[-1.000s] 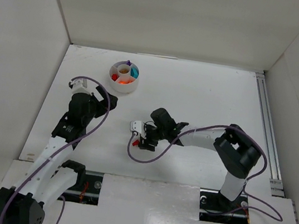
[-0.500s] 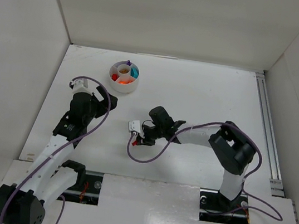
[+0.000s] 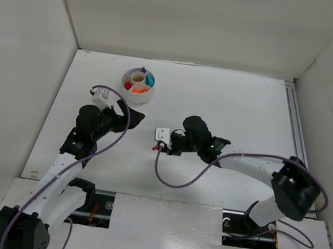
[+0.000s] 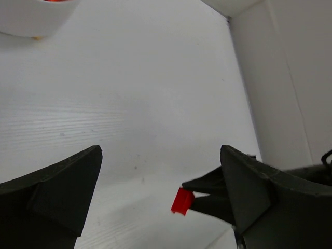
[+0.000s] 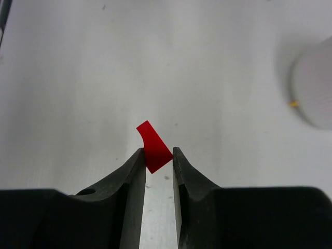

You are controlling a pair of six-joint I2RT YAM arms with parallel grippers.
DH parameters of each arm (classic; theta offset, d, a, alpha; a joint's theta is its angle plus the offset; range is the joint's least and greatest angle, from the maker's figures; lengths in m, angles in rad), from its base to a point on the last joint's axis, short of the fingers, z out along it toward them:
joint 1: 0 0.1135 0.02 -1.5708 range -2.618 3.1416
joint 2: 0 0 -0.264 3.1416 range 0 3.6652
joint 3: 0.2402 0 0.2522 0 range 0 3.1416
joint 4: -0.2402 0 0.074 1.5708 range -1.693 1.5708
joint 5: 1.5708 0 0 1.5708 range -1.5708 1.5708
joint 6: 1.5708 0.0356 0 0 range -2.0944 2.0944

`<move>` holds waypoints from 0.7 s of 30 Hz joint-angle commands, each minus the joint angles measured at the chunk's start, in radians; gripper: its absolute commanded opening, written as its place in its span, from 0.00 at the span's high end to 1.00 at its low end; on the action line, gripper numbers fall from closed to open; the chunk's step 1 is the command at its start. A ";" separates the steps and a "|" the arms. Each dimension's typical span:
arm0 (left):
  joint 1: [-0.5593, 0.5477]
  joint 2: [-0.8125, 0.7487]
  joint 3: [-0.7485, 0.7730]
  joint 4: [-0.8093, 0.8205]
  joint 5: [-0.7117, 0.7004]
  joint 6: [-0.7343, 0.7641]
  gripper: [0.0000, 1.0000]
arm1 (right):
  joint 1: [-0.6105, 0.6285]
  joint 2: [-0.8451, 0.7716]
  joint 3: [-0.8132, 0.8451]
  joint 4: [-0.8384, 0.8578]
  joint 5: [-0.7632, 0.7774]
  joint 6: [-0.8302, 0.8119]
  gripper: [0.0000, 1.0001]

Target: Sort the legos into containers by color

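**A:** Lego, red brick: where is it?

**B:** It is pinched between the fingertips of the right hand. It sits tilted and is held by its lower corner only, so most of it sticks out past the tips. The left hand is spread and holds nothing.

**A:** And the white dish?

**B:** It stands on the counter, ahead of the right hand and to its left, well apart.

**A:** How should the carry be done?

**B:** The grip looks shallow, so travel slowly and level. Stop with the tips above the compartment that holds red pieces. Lower close to the rim before letting go. A dropped brick may bounce into the neighbouring orange section.
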 commanded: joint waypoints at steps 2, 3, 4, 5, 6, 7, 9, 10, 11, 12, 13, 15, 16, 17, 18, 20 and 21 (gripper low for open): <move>-0.004 0.034 -0.028 0.270 0.385 0.017 0.06 | -0.017 -0.199 -0.070 0.153 0.097 0.073 0.91; -0.004 0.046 -0.038 0.307 0.432 0.017 0.08 | -0.032 -0.224 -0.080 0.179 0.097 0.087 0.91; -0.004 0.059 -0.038 0.345 0.472 -0.003 0.10 | -0.047 -0.244 -0.080 0.191 0.097 0.107 0.91; -0.004 0.083 -0.050 0.402 0.510 -0.003 0.14 | -0.048 -0.277 -0.093 0.204 0.097 0.120 0.91; -0.004 0.094 -0.050 0.424 0.573 -0.015 0.17 | -0.048 -0.291 -0.094 0.213 0.097 0.129 0.90; -0.014 0.094 -0.050 0.442 0.595 -0.027 0.19 | -0.048 -0.300 -0.094 0.227 0.097 0.129 0.90; -0.027 0.108 -0.050 0.442 0.606 -0.027 0.28 | -0.048 -0.314 -0.094 0.242 0.097 0.150 0.90; -0.036 0.108 -0.050 0.442 0.606 -0.027 0.30 | -0.048 -0.314 -0.094 0.256 0.086 0.150 0.90; -0.051 0.108 -0.050 0.451 0.606 -0.027 0.30 | -0.048 -0.323 -0.094 0.256 0.086 0.166 0.90; -0.066 0.108 -0.050 0.467 0.606 -0.027 0.30 | -0.048 -0.324 -0.094 0.265 0.086 0.166 0.89; -0.067 0.108 -0.050 0.467 0.616 -0.027 0.30 | -0.048 -0.324 -0.094 0.265 0.086 0.166 0.89; -0.079 0.108 -0.050 0.482 0.607 -0.050 0.30 | -0.048 -0.314 -0.081 0.265 0.086 0.166 0.89; -0.092 0.108 -0.041 0.482 0.594 -0.050 0.30 | -0.048 -0.314 -0.081 0.265 0.086 0.166 0.89; -0.103 0.108 -0.041 0.482 0.584 -0.050 0.30 | -0.048 -0.314 -0.081 0.274 0.072 0.166 0.89; -0.103 0.108 -0.041 0.482 0.584 -0.050 0.30 | -0.048 -0.314 -0.071 0.274 0.072 0.175 0.89; -0.112 0.120 -0.041 0.482 0.563 -0.050 0.30 | -0.048 -0.314 -0.071 0.287 0.061 0.175 0.89; -0.113 0.120 -0.041 0.482 0.563 -0.050 0.30 | -0.037 -0.314 -0.071 0.287 0.061 0.175 0.89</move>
